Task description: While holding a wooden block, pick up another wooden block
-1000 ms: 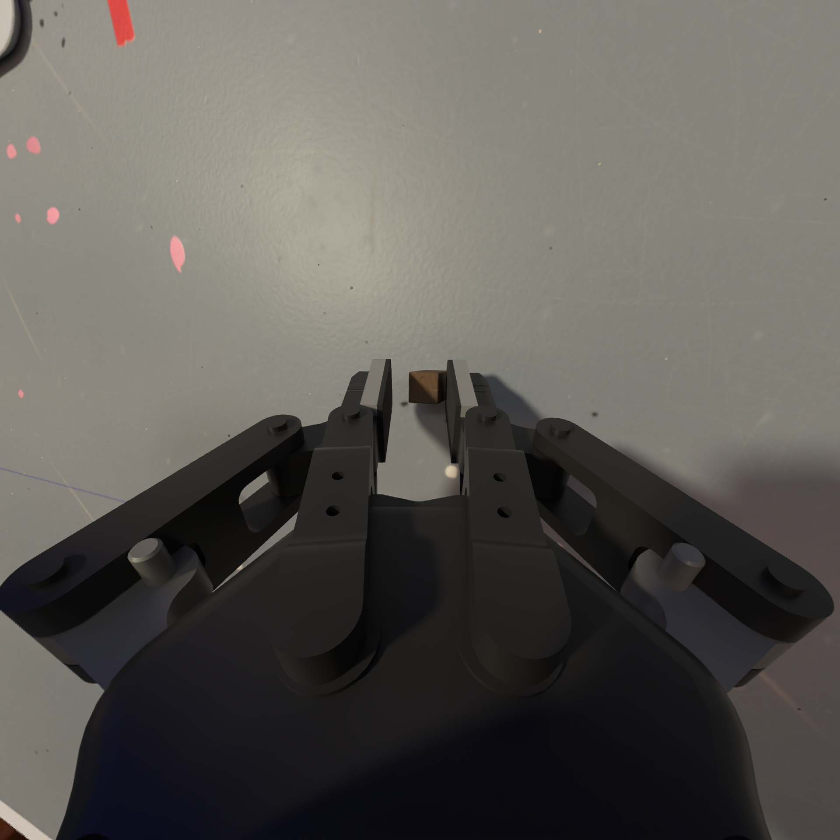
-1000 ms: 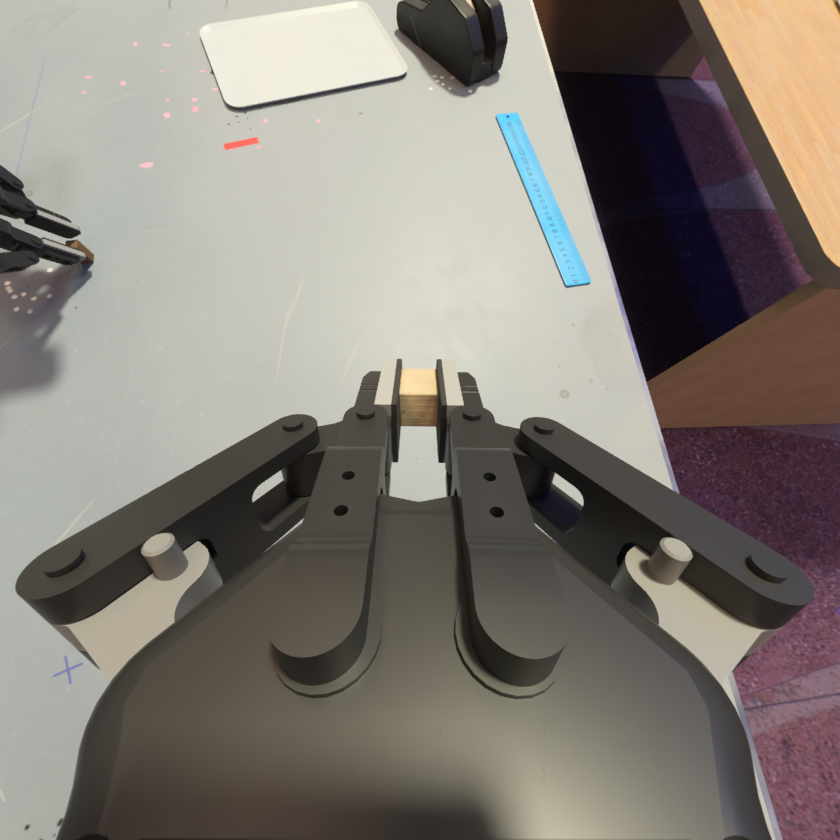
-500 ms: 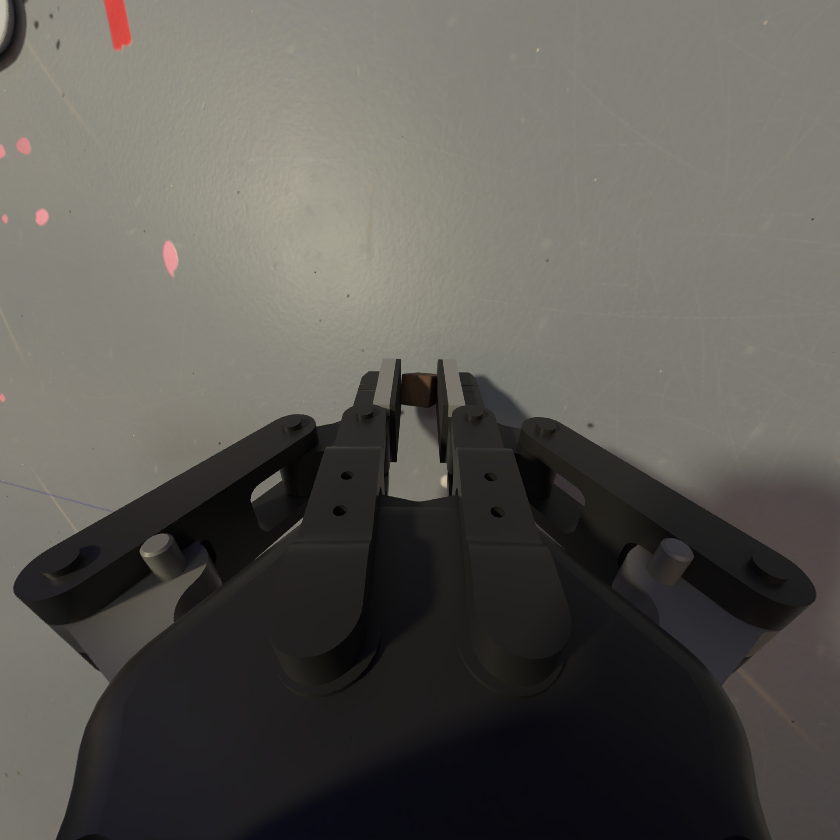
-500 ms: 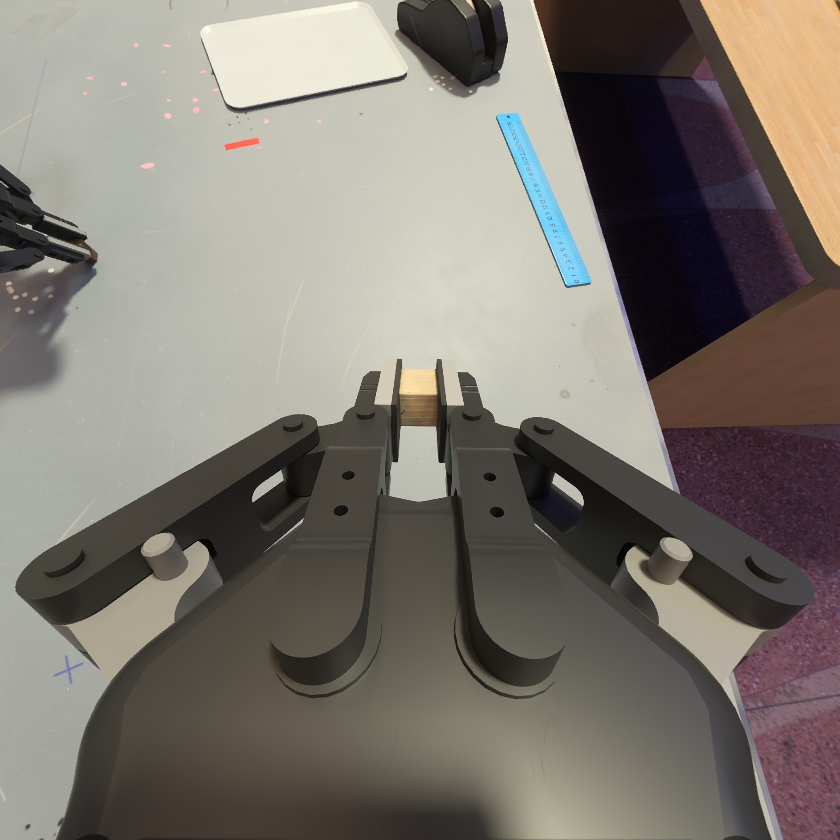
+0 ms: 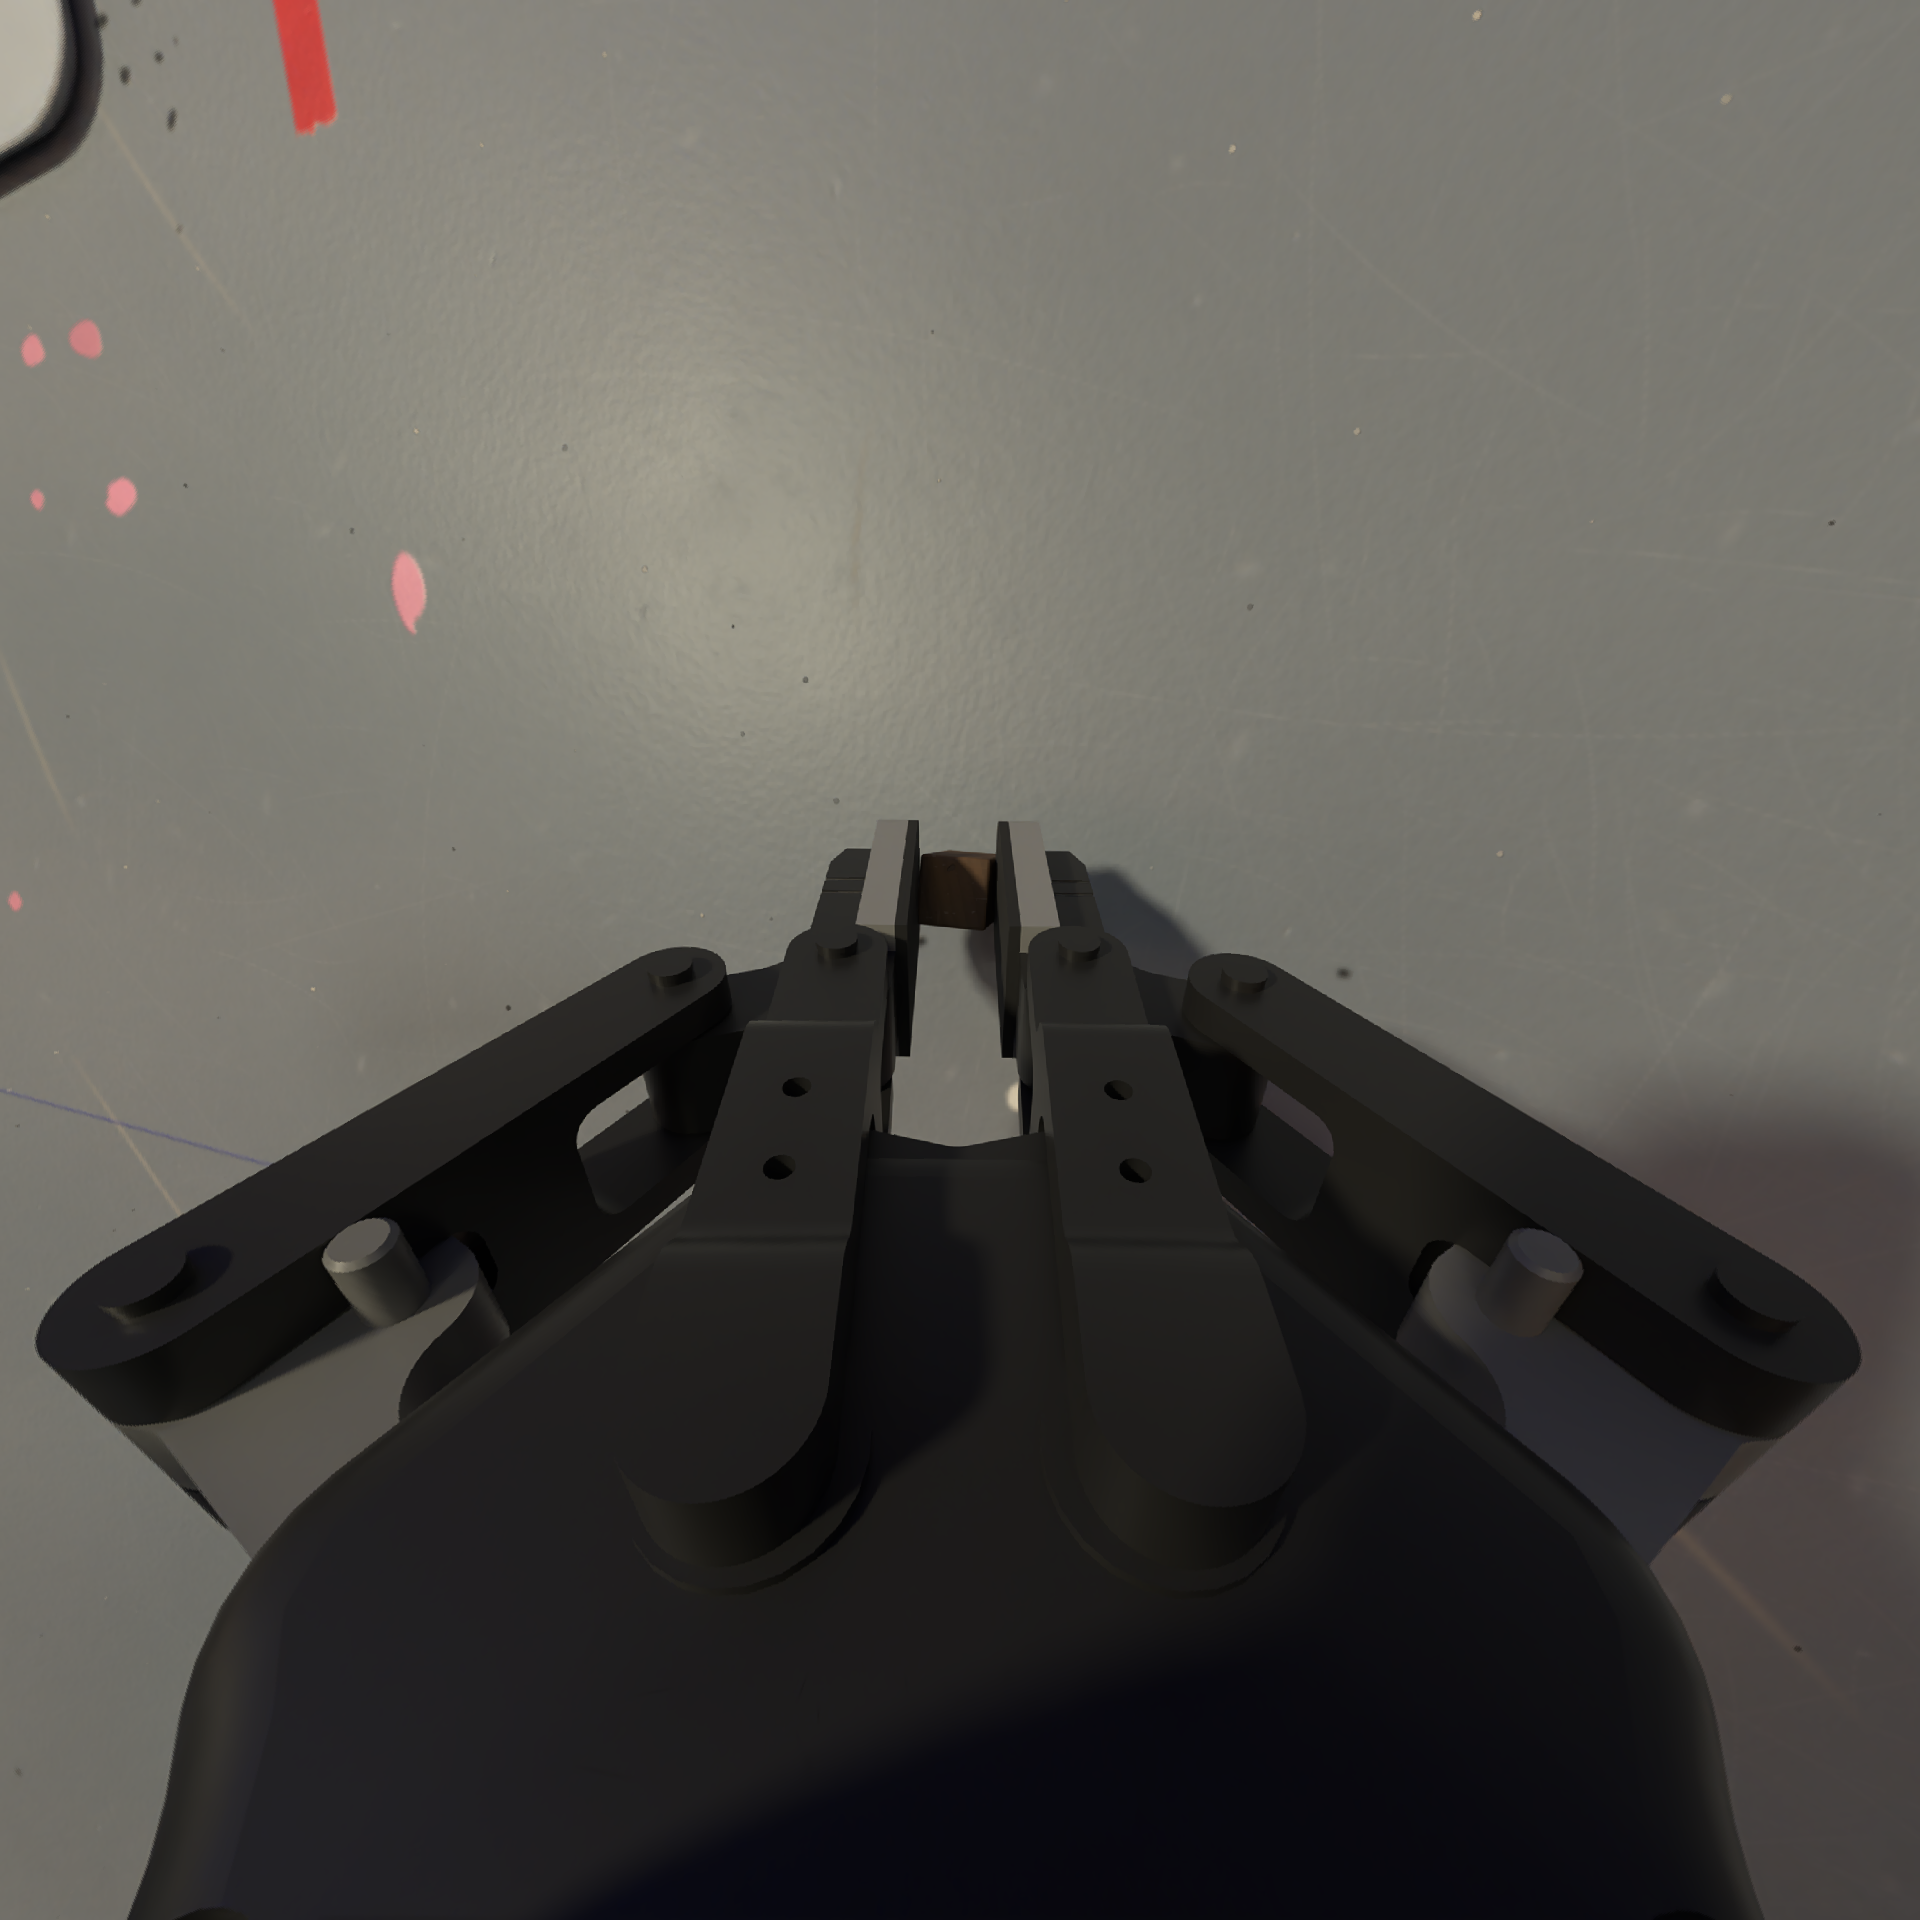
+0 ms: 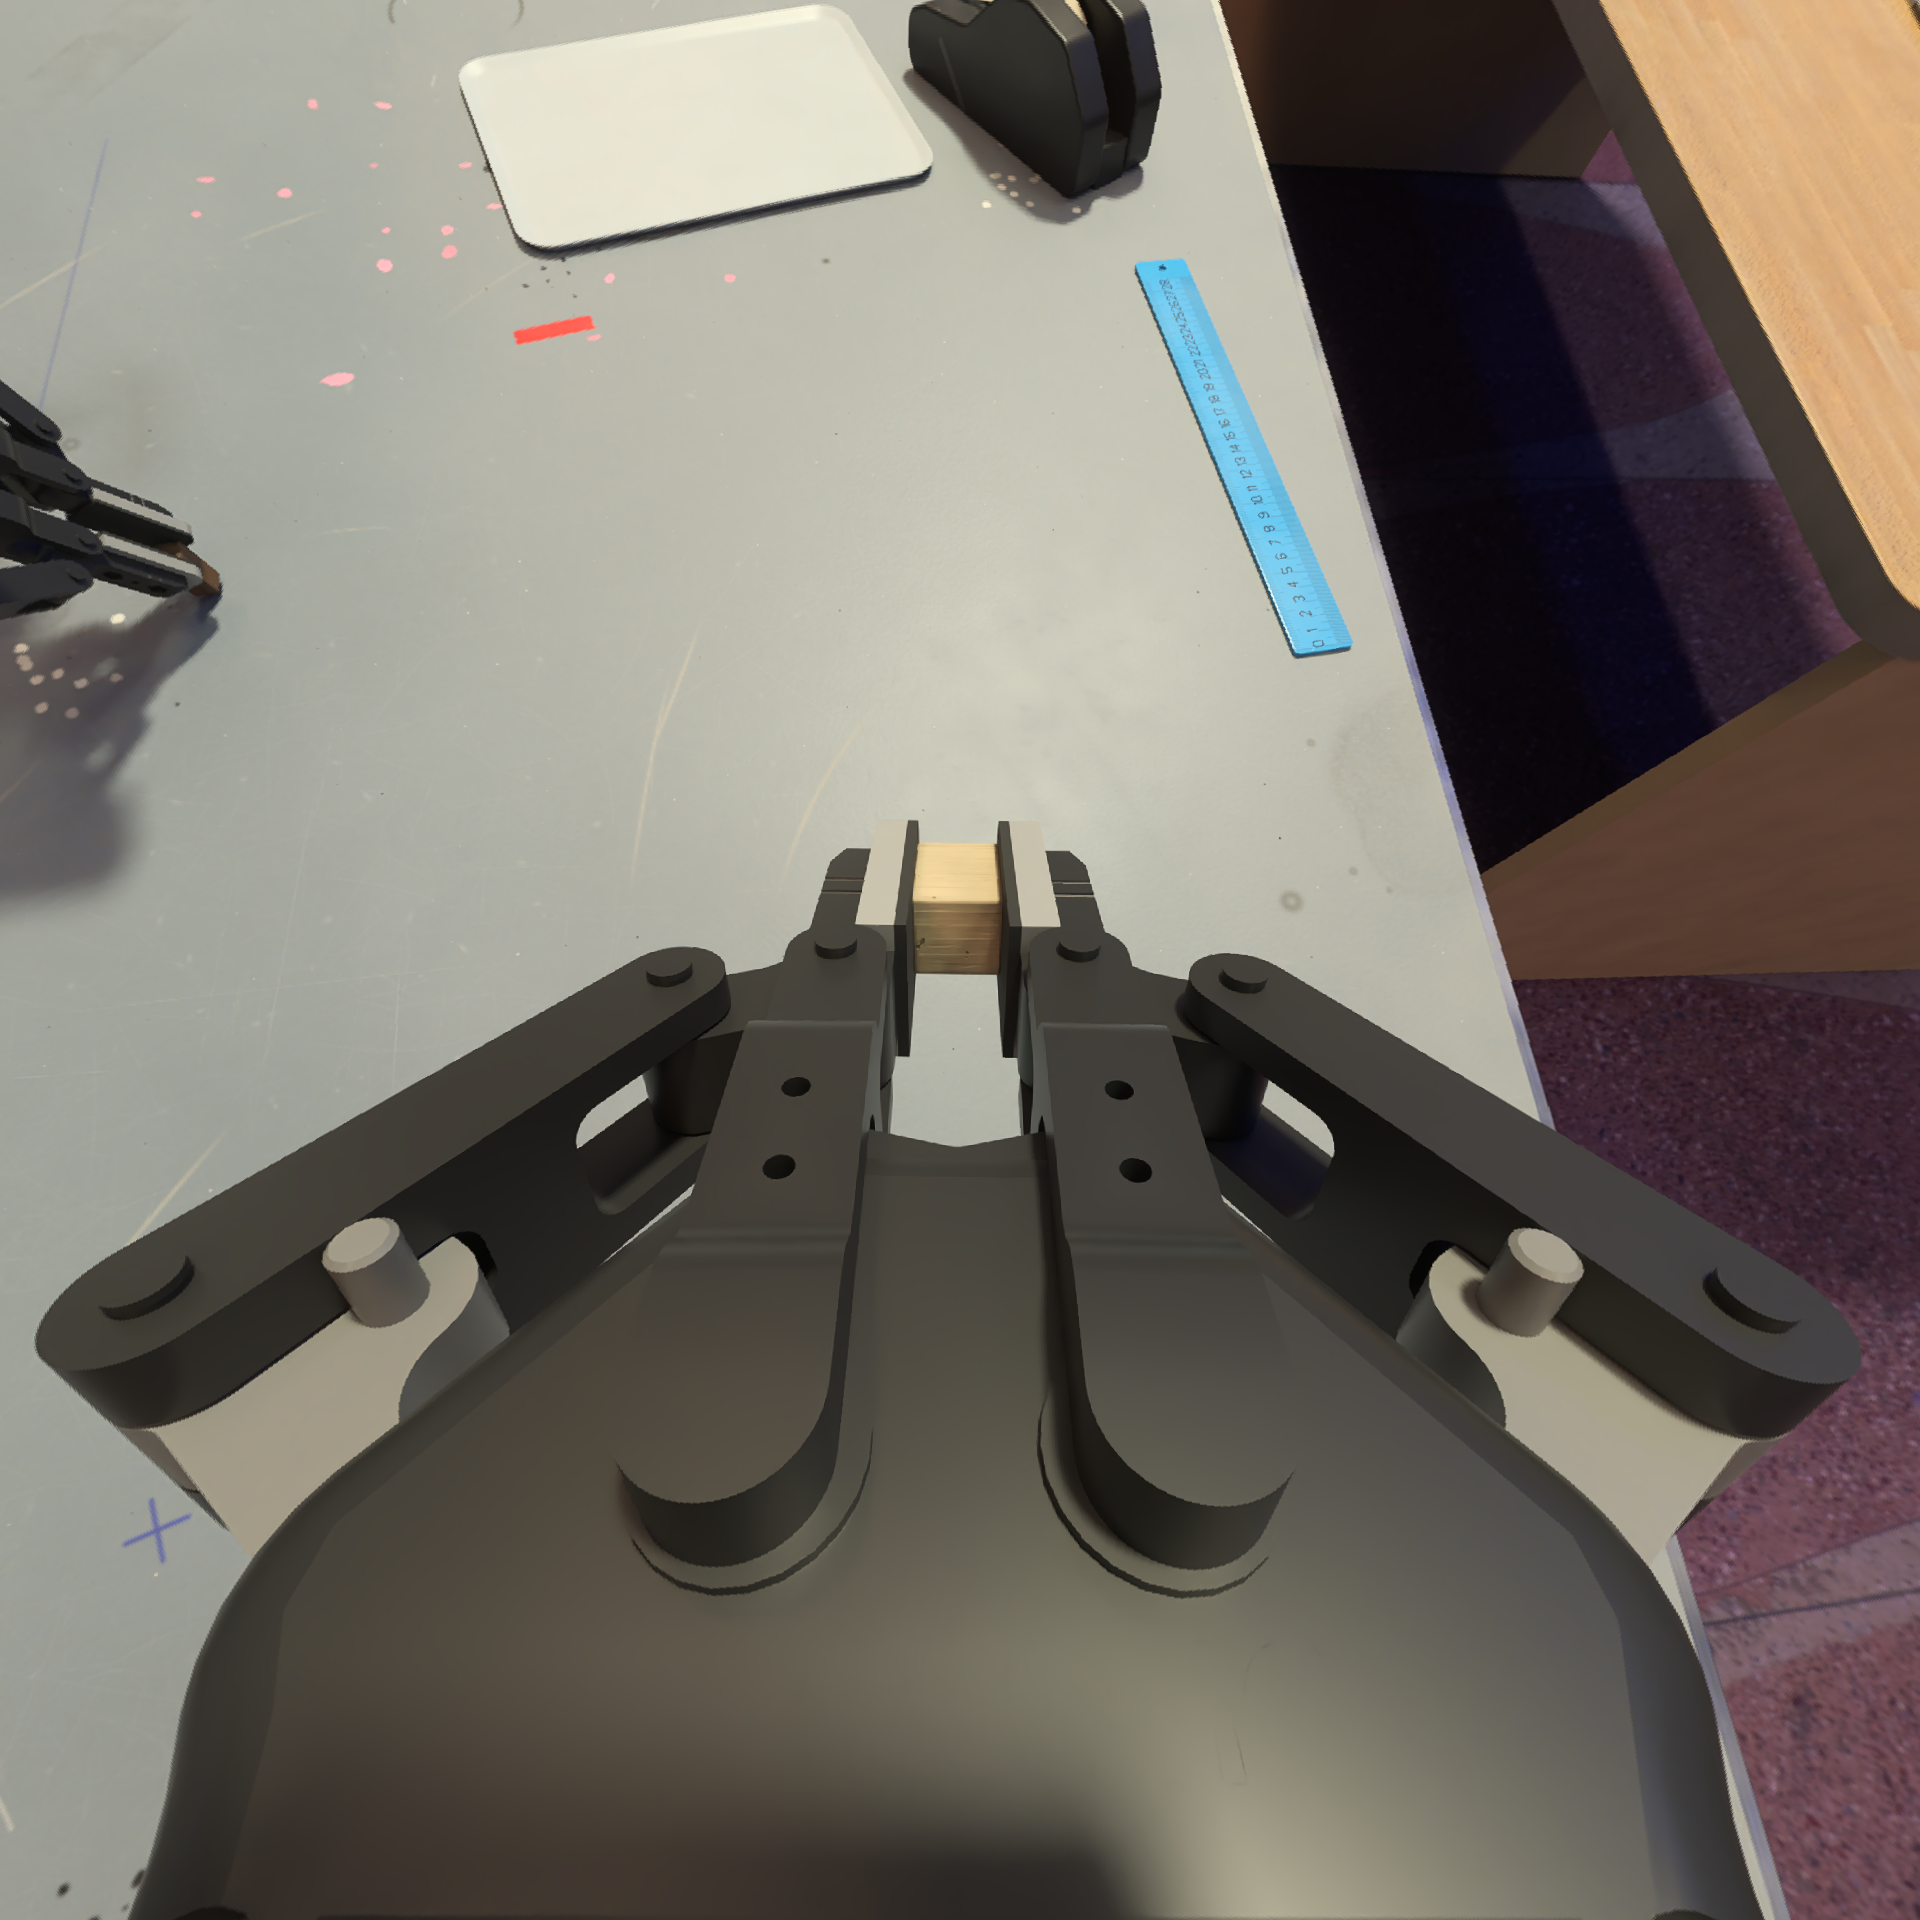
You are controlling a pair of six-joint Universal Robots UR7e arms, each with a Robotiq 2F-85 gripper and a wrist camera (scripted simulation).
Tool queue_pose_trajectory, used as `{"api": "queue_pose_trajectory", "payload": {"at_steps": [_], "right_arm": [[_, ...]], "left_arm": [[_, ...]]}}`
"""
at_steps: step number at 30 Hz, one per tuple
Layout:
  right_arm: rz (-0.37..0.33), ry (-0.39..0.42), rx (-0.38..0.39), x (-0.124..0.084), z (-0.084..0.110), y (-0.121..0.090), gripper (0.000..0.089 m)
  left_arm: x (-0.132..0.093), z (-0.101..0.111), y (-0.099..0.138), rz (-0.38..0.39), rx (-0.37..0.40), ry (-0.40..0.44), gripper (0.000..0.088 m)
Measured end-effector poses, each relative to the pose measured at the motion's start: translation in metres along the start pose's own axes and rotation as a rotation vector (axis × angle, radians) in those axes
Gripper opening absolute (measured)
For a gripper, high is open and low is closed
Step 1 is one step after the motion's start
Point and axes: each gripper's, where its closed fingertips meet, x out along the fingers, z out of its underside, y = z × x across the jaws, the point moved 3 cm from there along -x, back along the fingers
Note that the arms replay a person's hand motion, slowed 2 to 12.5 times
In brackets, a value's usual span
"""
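The right gripper (image 6: 957, 883) is clamping a pale wooden block (image 6: 956, 906) between its fingertips, hanging above the grey table (image 6: 727, 623). The left gripper (image 5: 957, 878) is pinching a dark brown block (image 5: 954, 889) at its very fingertips, the block's shadow falling just beneath on the tabletop

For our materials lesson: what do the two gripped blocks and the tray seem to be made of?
Pale block: unfinished light wood, going by faint grain lines. Dark block: probably darker or stained wood, matte brown; shadow hides any grain. Tray: likely plastic or coated metal, smooth off-white with a rounded raised rim.
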Motion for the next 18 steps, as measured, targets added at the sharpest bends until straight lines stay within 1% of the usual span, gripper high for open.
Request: {"api": "queue_pose_trajectory", "payload": {"at_steps": [8,18], "right_arm": [[0.000,0.000,0.000,0.000,0.000,0.000,0.0133],[0.000,0.000,-0.001,0.000,0.000,0.000,0.0133]], "left_arm": [[-0.010,-0.004,0.000,0.007,-0.018,0.029,0.0131],[-0.040,-0.022,0.005,0.019,-0.019,0.105,0.0131]]}}
